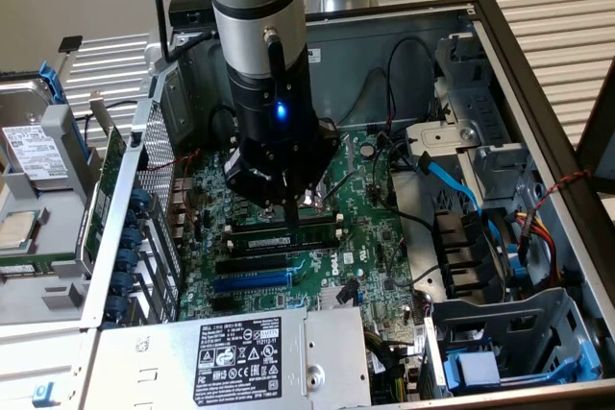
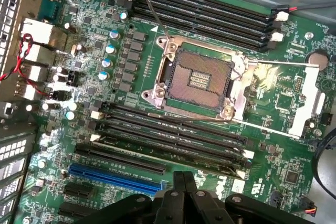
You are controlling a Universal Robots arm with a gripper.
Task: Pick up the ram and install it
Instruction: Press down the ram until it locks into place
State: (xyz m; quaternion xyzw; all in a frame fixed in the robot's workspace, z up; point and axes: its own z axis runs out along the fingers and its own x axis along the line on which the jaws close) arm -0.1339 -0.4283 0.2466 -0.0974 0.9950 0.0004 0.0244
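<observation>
My gripper [image 1: 291,216] hangs over the green motherboard [image 1: 375,228] inside the open computer case. Its fingers are shut, pressed together with nothing between them, as the wrist view also shows of the gripper [image 2: 183,181]. Right under the fingertips, the ram [image 1: 283,236] lies lengthwise in one of the long black memory slots, a narrow dark-green stick. In the wrist view the ram [image 2: 173,156] sits in the slot of that bank farthest from the bare CPU socket [image 2: 199,77]. I cannot tell whether the fingertips touch its top edge.
A blue expansion slot [image 1: 252,280] runs just beside the memory bank. The silver power supply [image 1: 240,352] borders the board in front. Cables and a blue data lead [image 1: 452,184] hang at the exterior view's right, near the drive cage [image 1: 500,333]. A hard drive [image 1: 34,151] lies outside the case.
</observation>
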